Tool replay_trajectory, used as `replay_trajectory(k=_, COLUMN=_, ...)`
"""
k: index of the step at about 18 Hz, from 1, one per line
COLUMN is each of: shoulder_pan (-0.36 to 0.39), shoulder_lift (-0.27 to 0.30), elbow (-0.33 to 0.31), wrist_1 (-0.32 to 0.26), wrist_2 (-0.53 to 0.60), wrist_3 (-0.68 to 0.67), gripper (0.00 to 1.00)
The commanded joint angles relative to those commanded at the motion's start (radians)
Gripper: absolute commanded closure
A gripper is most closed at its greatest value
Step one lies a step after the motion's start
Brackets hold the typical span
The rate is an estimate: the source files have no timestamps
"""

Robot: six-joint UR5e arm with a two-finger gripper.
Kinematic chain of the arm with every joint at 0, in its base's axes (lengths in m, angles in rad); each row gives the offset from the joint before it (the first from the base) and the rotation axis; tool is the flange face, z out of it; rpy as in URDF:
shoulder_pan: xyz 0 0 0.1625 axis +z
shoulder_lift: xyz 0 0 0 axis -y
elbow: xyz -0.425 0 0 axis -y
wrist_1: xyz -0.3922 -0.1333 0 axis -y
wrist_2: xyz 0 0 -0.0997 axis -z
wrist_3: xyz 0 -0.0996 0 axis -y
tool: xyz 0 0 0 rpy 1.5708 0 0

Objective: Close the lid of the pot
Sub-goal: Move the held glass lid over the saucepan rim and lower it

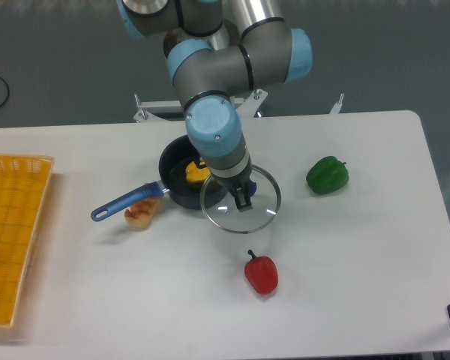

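The pot (178, 166) is a small dark saucepan with a long blue handle (124, 205) pointing to the lower left; something yellow (196, 173) lies inside it. The lid (240, 199) is a clear glass disc with a silver rim, hanging from my gripper just right of the pot and overlapping its right rim. My gripper (242, 196) points down over the lid's centre, with its dark fingers at the knob. The knob itself is hidden by the fingers, which hold the lid up by it.
A green pepper (327, 175) lies to the right of the lid. A red pepper (261, 273) lies in front of it. A piece of bread-like food (140, 213) sits beside the pot handle. An orange basket (13, 232) stands at the left table edge.
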Motion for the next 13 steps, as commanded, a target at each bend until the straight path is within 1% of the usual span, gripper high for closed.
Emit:
replay_trajectory(k=3, shoulder_pan=-0.011, shoulder_lift=0.012, elbow=-0.002, wrist_1=-0.035, wrist_2=0.003, wrist_3=0.0, gripper=0.42)
replay_trajectory(k=5, shoulder_pan=-0.038, shoulder_lift=0.015, elbow=-0.008, wrist_1=-0.051, wrist_2=0.006, wrist_3=-0.006, gripper=0.42)
replay_trajectory(k=11, shoulder_pan=-0.074, shoulder_lift=0.037, elbow=-0.063, wrist_1=-0.048, wrist_2=0.017, wrist_3=-0.029, gripper=0.41)
replay_trajectory(k=13, shoulder_pan=-0.077, shoulder_lift=0.04, elbow=-0.066, wrist_1=-0.048, wrist_2=0.028, wrist_3=-0.028, gripper=0.41)
